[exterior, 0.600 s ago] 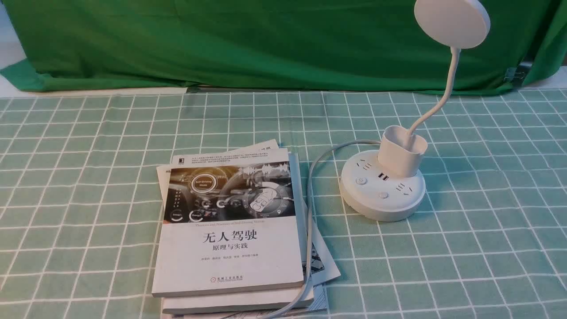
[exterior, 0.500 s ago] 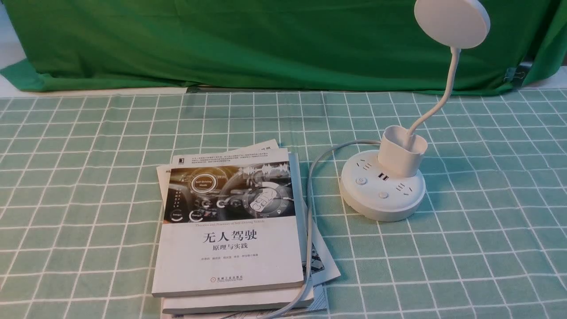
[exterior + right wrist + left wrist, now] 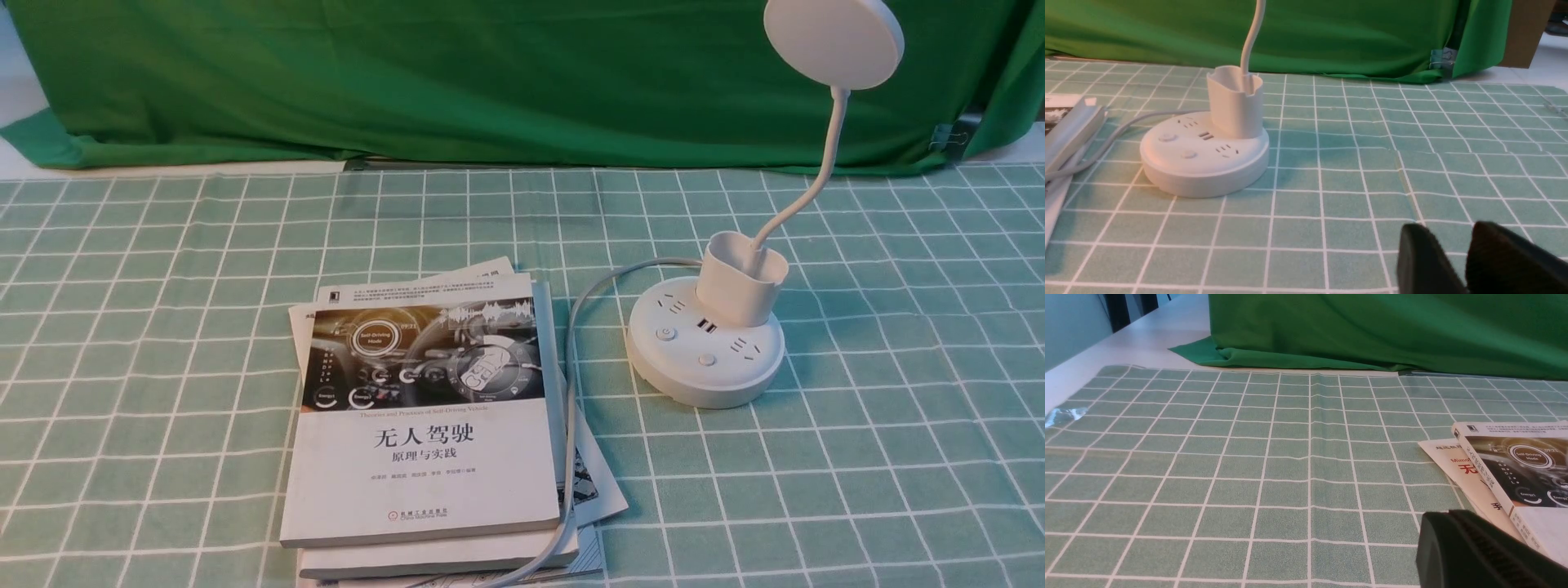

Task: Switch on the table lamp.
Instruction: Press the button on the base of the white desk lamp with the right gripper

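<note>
The right gripper (image 3: 1466, 253) sits low over the cloth (image 3: 1355, 192). Its two dark fingers (image 3: 1425, 261) are a little apart, with checked fabric showing through the gap and nothing pinched between them. The lamp (image 3: 1208, 151) is well apart from it, further out on the cloth. It's right of centre in the front view, and the round base (image 3: 706, 355) rests flat with its sockets and two buttons facing up. The cup (image 3: 741, 286) stands on the back part of the base. The neck (image 3: 824, 171) bends up out of it to the head (image 3: 833, 41), which is a plain white disc against the backdrop (image 3: 490, 82).

The cord (image 3: 571, 359) leaves the rear of the base, curves left, then runs toward the robot along the right edge of the books (image 3: 424, 425) (a skewed stack, with a self-driving title on top).

Only a dark chunk of the left gripper (image 3: 1453, 539) shows in its wrist view, beside the books' corner, so it's impossible to tell whether it's spread or pressed together.

The cloth is pale green with white grid lines and has a few fold creases. It covers a white table (image 3: 1147, 335), and shiny tape (image 3: 1065, 414) sits at its left edge. The backdrop is deep green fabric draped down onto the table's far side, with a clip (image 3: 947, 135) at its right end. A brown panel (image 3: 1527, 32) sits past that end, and a grey-blue wall (image 3: 1069, 330) is off to the left.
</note>
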Robot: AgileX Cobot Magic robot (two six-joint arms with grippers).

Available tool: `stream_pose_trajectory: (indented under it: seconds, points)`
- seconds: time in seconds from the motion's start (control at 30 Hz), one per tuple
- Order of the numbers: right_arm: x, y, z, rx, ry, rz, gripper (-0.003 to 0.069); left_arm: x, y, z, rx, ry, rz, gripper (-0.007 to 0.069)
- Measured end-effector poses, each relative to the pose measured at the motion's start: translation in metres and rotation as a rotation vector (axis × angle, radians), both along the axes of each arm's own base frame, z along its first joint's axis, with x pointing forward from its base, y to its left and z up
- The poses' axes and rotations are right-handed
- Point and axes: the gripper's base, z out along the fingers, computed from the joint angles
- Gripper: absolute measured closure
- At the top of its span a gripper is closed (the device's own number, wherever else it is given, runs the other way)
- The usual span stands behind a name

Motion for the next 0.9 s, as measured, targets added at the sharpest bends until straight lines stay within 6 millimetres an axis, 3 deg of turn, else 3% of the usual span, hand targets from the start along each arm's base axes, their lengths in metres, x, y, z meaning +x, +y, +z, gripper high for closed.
stream_pose_trajectory:
  seconds: [0.27,0.57,0.9]
  points:
    - [0.0,0.0,0.0,-0.01,-0.001,0.001,0.0419,0.0,0.0,0.0,0.0,0.0,0.0,0.0603]
    - [0.0002,-0.0014,0.0005,-0.242,-0.024,0.018,0.0419,0.0,0.0,0.0,0.0,0.0,0.0,0.0603]
    - [0.0002,-0.0016,0.001,-0.215,-0.027,0.012,0.0418,0.0,0.0,0.0,0.0,0.0,0.0,0.0603]
